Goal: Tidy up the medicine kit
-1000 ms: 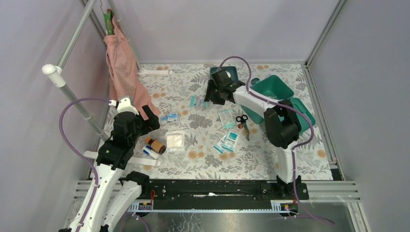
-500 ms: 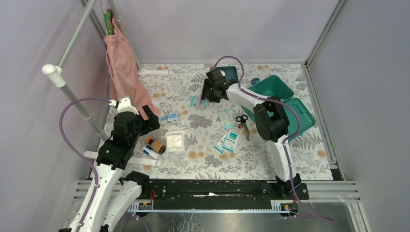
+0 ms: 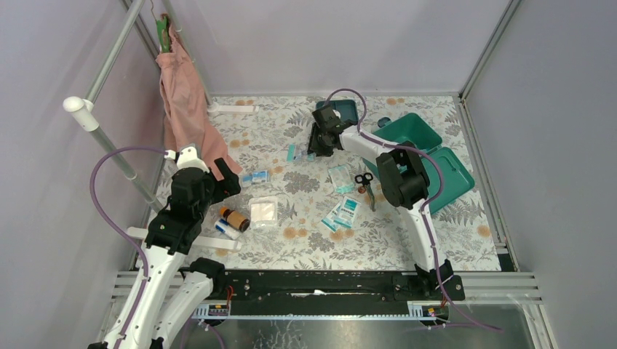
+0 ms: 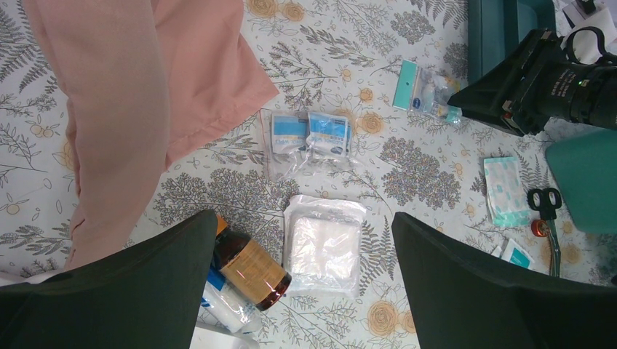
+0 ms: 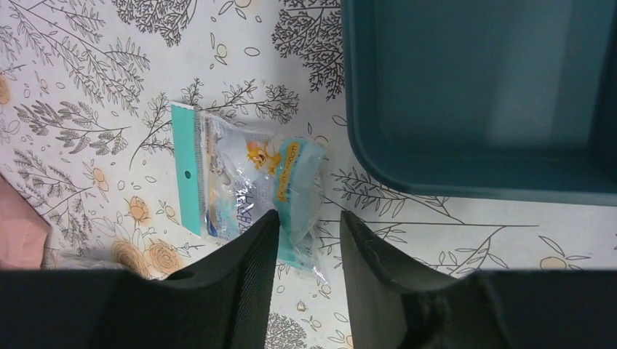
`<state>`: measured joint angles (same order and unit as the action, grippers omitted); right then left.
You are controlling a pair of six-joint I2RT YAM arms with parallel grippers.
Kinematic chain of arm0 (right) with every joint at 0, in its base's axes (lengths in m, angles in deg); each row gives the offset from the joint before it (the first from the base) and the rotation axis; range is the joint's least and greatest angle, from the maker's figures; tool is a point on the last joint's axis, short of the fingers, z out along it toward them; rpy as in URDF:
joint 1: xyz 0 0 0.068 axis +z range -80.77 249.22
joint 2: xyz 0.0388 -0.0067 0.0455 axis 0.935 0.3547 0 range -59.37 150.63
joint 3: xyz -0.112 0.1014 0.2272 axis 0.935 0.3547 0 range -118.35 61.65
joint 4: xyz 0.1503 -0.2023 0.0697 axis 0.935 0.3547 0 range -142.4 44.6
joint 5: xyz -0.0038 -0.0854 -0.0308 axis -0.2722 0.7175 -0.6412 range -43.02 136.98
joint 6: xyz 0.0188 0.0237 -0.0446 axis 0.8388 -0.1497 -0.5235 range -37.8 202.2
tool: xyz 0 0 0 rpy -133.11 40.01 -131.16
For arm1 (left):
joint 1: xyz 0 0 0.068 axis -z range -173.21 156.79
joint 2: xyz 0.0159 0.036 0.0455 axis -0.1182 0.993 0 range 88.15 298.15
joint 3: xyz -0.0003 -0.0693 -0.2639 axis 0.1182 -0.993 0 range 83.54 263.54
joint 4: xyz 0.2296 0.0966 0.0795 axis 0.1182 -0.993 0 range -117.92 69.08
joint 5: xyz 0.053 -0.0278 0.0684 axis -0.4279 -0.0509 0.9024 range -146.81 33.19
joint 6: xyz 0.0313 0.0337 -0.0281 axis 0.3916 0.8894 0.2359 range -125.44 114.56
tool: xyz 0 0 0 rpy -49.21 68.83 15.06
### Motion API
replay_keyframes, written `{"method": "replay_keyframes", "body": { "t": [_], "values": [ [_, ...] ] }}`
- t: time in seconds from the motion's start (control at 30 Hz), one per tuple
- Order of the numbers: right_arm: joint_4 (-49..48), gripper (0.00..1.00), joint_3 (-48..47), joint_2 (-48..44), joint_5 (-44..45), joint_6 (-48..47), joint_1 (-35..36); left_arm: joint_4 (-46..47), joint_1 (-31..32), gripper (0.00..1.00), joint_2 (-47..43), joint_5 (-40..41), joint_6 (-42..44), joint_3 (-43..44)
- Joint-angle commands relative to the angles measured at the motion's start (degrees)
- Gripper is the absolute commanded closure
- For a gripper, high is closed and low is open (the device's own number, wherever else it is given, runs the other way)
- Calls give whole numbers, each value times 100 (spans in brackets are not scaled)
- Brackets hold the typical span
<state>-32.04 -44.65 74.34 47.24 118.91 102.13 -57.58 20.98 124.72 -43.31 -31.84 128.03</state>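
- The left gripper [image 4: 302, 218] hung over the left part of the tabletop [image 3: 255, 131], its jaws spread wide and holding nothing, well apart from the medicine kit [image 3: 413, 131].
- The right gripper [image 5: 309, 218] was near the far edge, beside the dark divided tray [image 3: 348, 109]. Its jaws stood partly apart with a narrow gap, straddling one corner of a clear plastic packet [image 5: 247, 182]. Whether they touched it could not be told.
- The medicine kit sat at the tabletop's right edge, toward the far right corner, with the right arm's upper link crossing in front of it.
- Handling, as a judgement: it looked like stiff moulded plastic, probably light for its bulk. The walls should not give under a pinch, but they looked smooth and might slip.
- The best hold seemed to be the rim of a straight side wall, one jaw inside and one outside. The rounded corners offered little flat surface to press on.
- The hinged lid would likely swing if the box were lifted or tipped, so dragging or pushing it flat looked safer than carrying it.
- It was teal-green and rectangular with rounded corners, the largest container there.
- It lay open, with the deep base toward the far edge and the lid [image 3: 457, 173] folded out toward the near right.
- The inside showed plain, with no contents that could be made out from above.
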Motion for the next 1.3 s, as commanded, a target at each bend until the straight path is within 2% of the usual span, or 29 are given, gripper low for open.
{"method": "replay_keyframes", "body": {
  "t": [0.0,0.27,0.63,0.87,1.1,1.27],
  "values": [
    [0,59,-277,66,-206,-76,-34,190,12,1,-1,78,64,-62],
    [-151,81,-139,-122,-247,-190,-36,188,13,1,0,81,64,-60],
    [-312,99,508,-1367,-274,-1039,-70,134,13,1,-19,146,57,-46],
    [-190,100,1547,-2896,172,-1439,-425,133,13,1,-21,131,64,-45],
    [138,100,2662,-4541,865,-2009,-1306,139,12,1,63,68,82,-23],
    [673,100,2916,-5095,1476,-2361,-2071,147,13,1,42,66,82,-34]
  ]
}}
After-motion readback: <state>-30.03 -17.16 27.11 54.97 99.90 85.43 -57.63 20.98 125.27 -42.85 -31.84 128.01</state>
